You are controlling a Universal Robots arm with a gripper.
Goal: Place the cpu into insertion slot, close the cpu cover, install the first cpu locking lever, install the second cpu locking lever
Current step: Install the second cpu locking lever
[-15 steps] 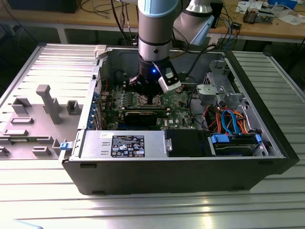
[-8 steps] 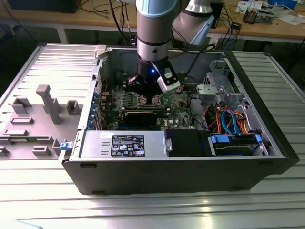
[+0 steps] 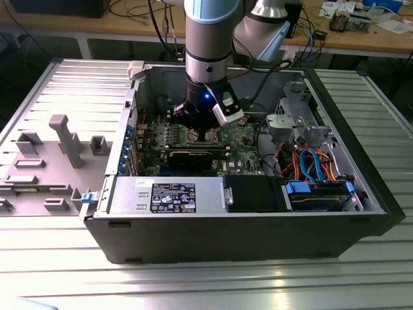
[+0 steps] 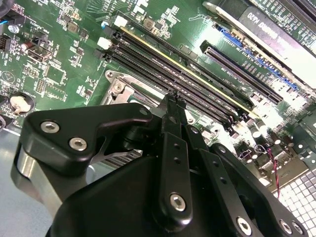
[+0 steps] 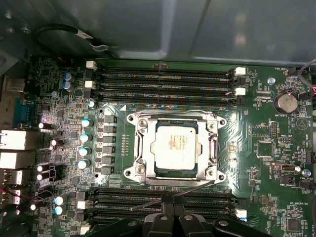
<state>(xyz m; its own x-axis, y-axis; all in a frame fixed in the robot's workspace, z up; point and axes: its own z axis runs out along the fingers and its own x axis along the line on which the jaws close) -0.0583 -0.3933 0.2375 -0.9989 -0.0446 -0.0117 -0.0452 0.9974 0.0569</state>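
Case (image 3: 97,223): open computer on a ribbed metal table (image 3: 206,287), arm reaching down into it.
Gripper (image 5: 169,201): low over the green board (image 5: 266,148), its fingertips (image 4: 174,100) pressed together with nothing seen between them, just beside the socket edge and touching or almost touching a thin wire lever (image 5: 170,194).
Cpu (image 5: 174,145): silver square lying flat in the slot (image 5: 163,173), framed by memory slots (image 5: 163,81) on two sides.
Cover (image 5: 139,148): metal frame down around the chip, face showing through its window.
Lever: lies slanted, lifted off the socket corner.
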